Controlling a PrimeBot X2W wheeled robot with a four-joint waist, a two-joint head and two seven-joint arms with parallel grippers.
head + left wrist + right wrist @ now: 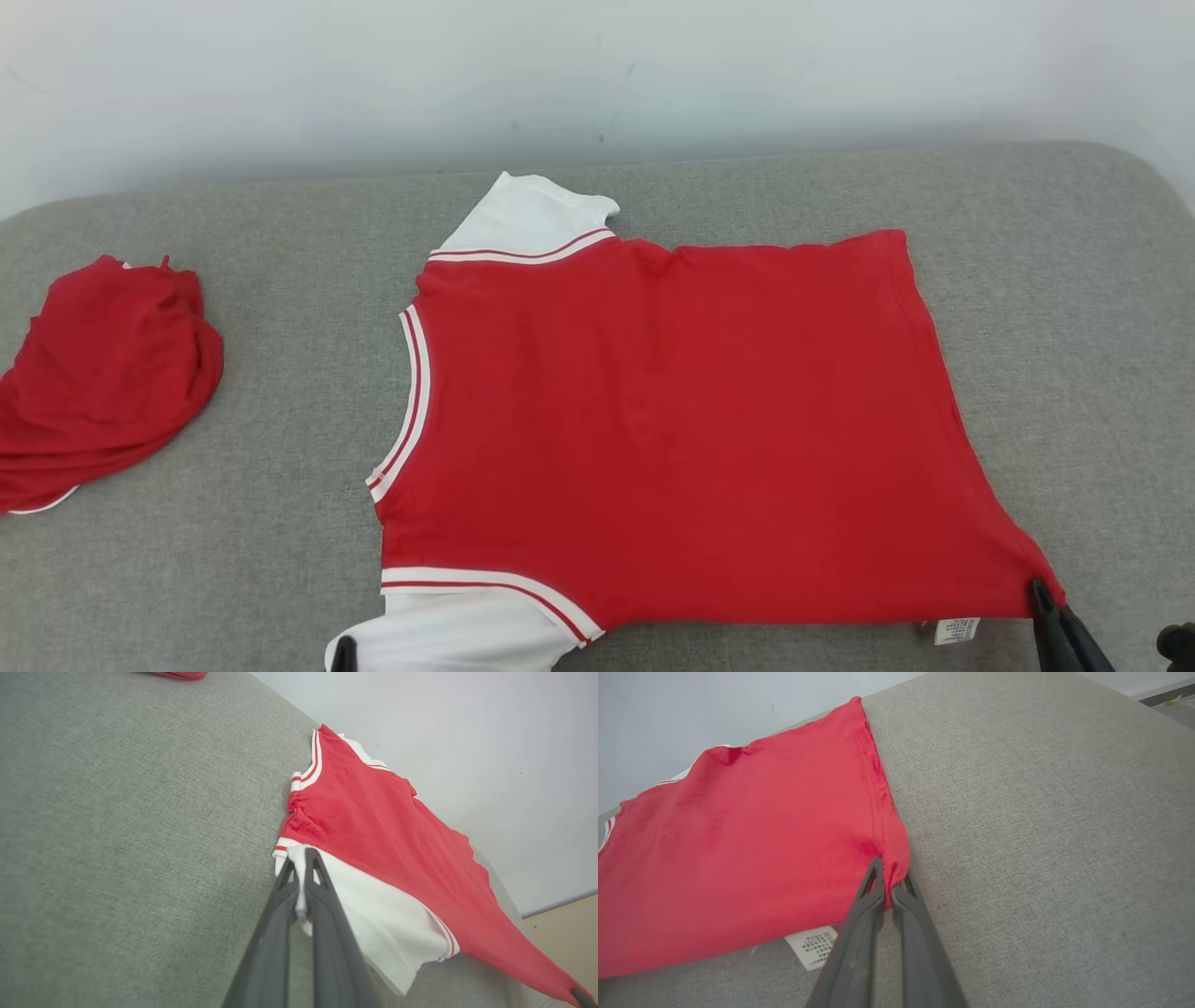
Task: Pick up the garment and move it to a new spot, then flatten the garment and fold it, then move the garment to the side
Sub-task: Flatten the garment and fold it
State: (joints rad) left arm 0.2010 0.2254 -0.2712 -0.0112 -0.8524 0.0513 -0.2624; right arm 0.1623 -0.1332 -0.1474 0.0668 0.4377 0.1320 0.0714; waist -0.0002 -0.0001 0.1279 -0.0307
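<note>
The garment (672, 420) is a red shirt with white sleeves and red-and-white striped trim, spread flat across the grey cushioned surface (280, 523), collar to the left. My left gripper (343, 653) is shut on the near white sleeve; in the left wrist view the gripper (301, 861) pinches white cloth between its fingers. My right gripper (1041, 590) is shut on the near hem corner, and the right wrist view shows the gripper (888, 877) nipping bunched red fabric (738, 849). A white care label (813, 947) sticks out under the hem.
A second red garment (103, 373) lies crumpled at the left of the surface. A pale wall (597, 75) runs behind the far edge. Bare grey cushion stretches to the right of the shirt (1074, 355). The surface's rounded right end drops to a floor (565, 924).
</note>
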